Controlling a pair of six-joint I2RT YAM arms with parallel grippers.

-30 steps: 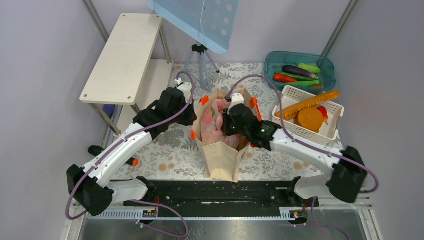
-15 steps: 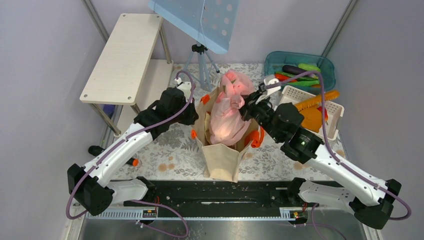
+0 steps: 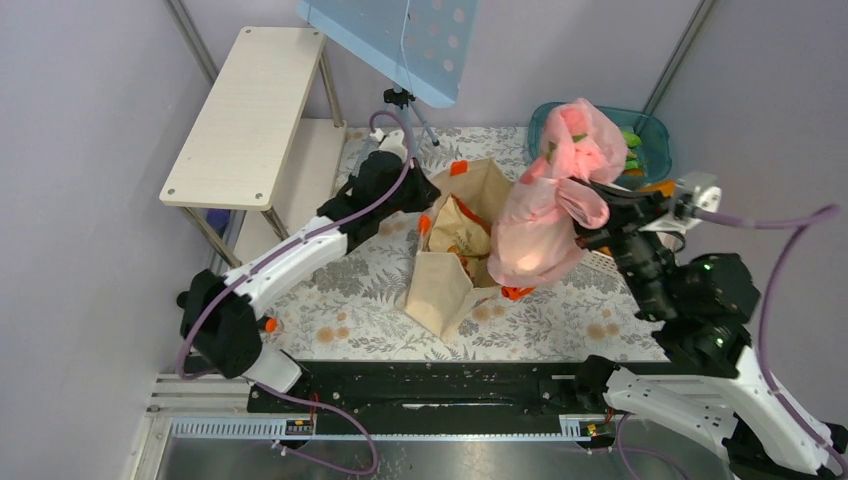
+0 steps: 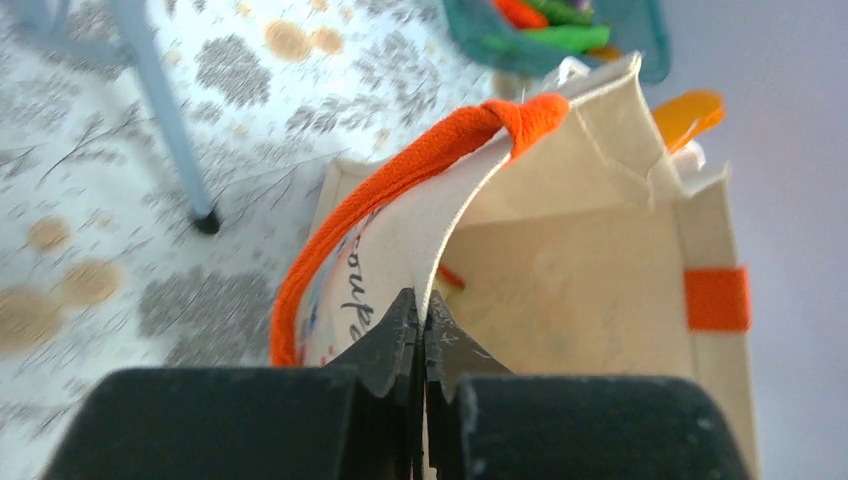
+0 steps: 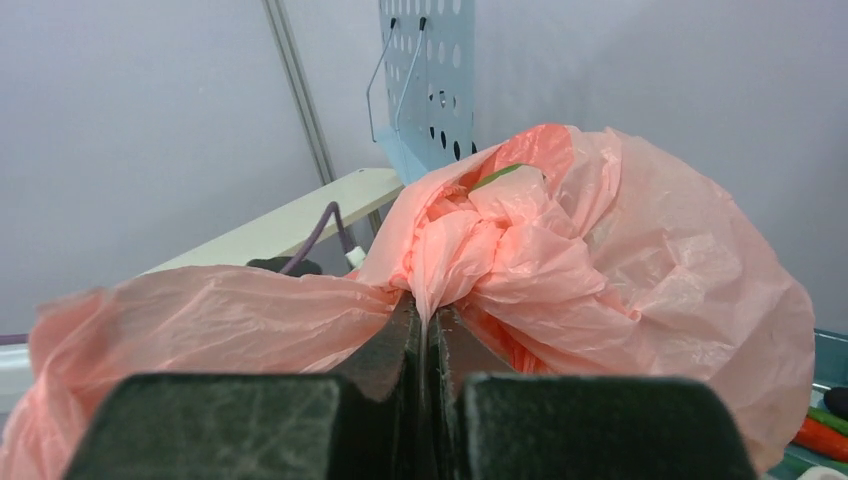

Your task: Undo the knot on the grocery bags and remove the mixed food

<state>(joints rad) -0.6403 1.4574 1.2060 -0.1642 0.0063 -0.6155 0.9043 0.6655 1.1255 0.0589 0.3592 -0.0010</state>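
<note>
The pink grocery bag (image 3: 540, 225) hangs in the air to the right of the beige tote (image 3: 455, 265), lifted clear of it. My right gripper (image 3: 597, 215) is shut on the bag's plastic just below its knot (image 5: 500, 205); a bit of green shows through the plastic near the knot. The mixed food is otherwise hidden inside the pink bag (image 5: 620, 270). My left gripper (image 3: 425, 195) is shut on the tote's rim (image 4: 440, 240) beside its orange handle (image 4: 400, 185). The tote leans over with its mouth open.
A teal bin (image 3: 640, 135) of toy vegetables stands at the back right, with a white basket (image 3: 600, 262) partly hidden behind the raised bag. A wooden shelf (image 3: 245, 115) stands at the left, a tripod (image 3: 400, 100) with a blue perforated board (image 3: 400, 40) at the back.
My right gripper has lifted the pink bag up out of the tote and swung it right. My left arm has stretched farther back, and the tote has tipped and opened.
</note>
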